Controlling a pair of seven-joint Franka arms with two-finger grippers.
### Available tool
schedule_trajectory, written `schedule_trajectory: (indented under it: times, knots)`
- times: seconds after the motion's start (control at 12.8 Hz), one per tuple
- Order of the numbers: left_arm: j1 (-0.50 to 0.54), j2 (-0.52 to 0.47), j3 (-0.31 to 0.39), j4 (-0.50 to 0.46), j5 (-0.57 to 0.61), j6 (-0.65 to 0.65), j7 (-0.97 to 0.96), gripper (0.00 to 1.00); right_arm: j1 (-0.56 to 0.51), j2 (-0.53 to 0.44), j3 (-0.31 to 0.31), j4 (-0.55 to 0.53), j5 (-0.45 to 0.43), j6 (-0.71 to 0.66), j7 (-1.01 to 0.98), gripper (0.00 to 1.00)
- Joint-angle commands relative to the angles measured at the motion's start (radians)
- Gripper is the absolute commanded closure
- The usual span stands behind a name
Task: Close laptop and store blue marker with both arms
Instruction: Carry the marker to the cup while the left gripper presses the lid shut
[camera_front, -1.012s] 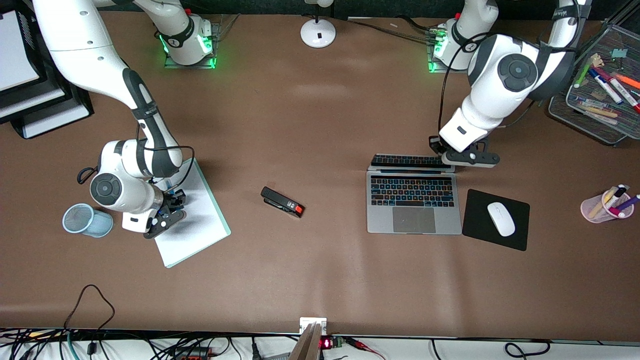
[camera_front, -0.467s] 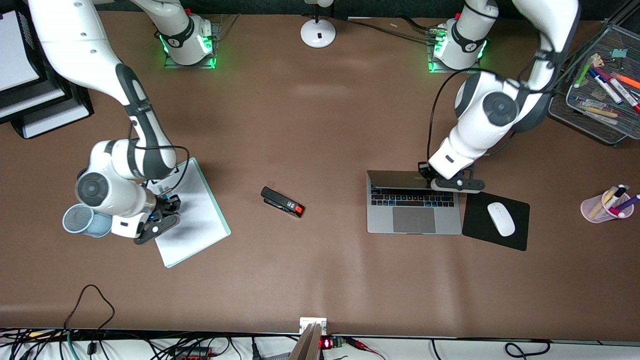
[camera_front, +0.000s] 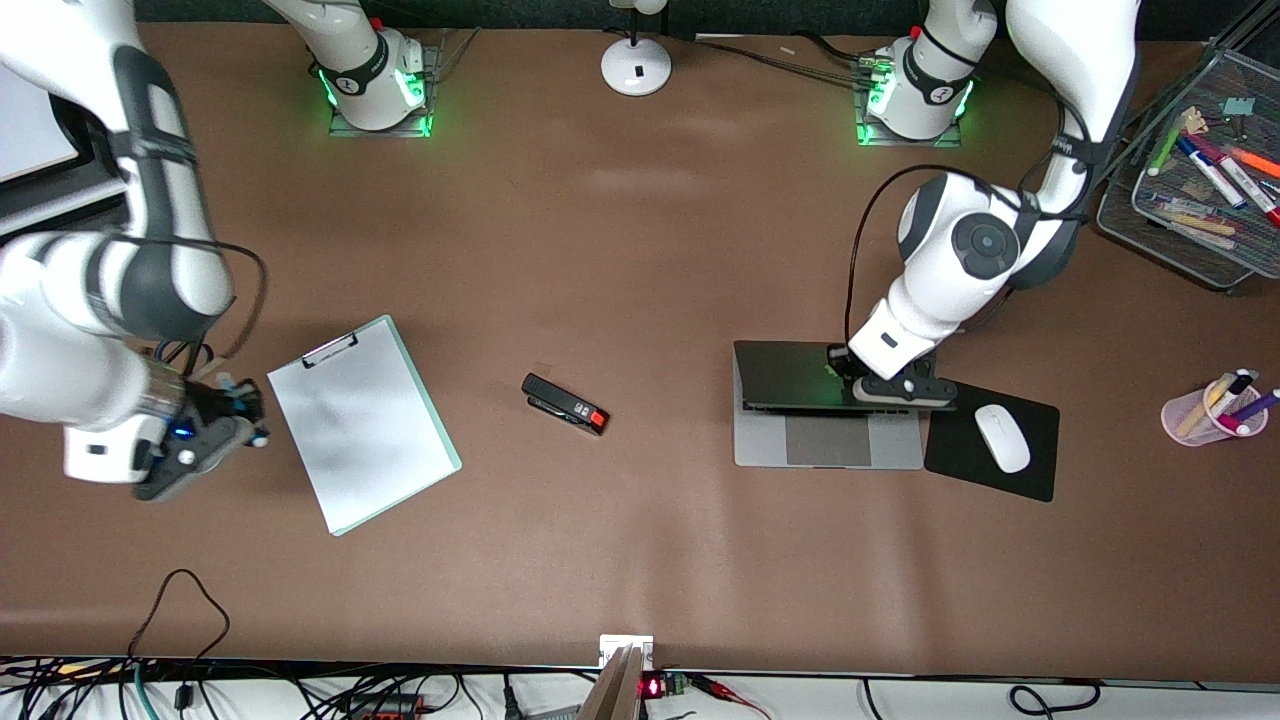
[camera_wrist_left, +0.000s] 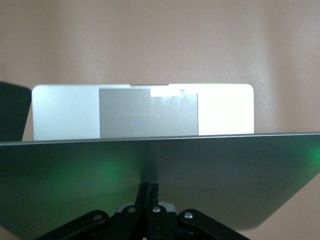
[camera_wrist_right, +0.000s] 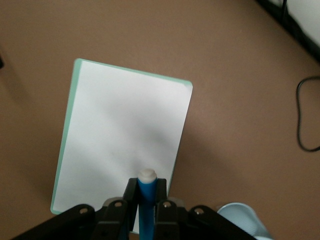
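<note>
meanwhile, at centre-right of the front view, the laptop (camera_front: 828, 405) sat on the brown surface (camera_front: 640, 560) beside a black mouse pad (camera_front: 990, 440) with a white mouse (camera_front: 1002, 438). its lid was tilted far down, dark over the keyboard, with only the palm rest and trackpad showing. the left pincer (camera_front: 868, 378), fingers pressed together and gripping nothing, rested on the lid; the left wrist view showed the lid's edge not yet meeting the base. at the left edge of the frame, the right pincer (camera_front: 215, 425) hung beside a white clipboard (camera_front: 362, 422), clamped on the blue marker (camera_wrist_right: 146, 202), which stood upright between its fingers in the right wrist view. a pale blue mesh cup (camera_wrist_right: 242, 220) showed at that view's lower edge. judging by this, closing was nearly done; storing the marker remained.
</note>
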Motion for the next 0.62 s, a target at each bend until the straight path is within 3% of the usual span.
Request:
schedule_trajectory:
  times: [0.0, 0.23, 0.39, 0.54]
  knots:
    - [-0.005, 0.104, 0.015, 0.119, 0.012, 0.003, -0.009, 1.00, -0.039, -0.049, 0.003, -0.001, 0.104, -0.026, -0.214, 1.00]
    - [-0.007, 0.187, 0.018, 0.191, 0.012, 0.008, -0.011, 1.00, -0.112, -0.051, 0.001, 0.038, 0.280, -0.058, -0.491, 1.00]
    - [-0.014, 0.224, 0.033, 0.197, 0.015, 0.066, -0.011, 1.00, -0.175, -0.042, 0.001, 0.055, 0.373, -0.079, -0.649, 1.00]
    - [-0.017, 0.267, 0.039, 0.199, 0.015, 0.121, -0.009, 1.00, -0.249, -0.022, 0.001, 0.054, 0.519, -0.082, -0.865, 1.00]
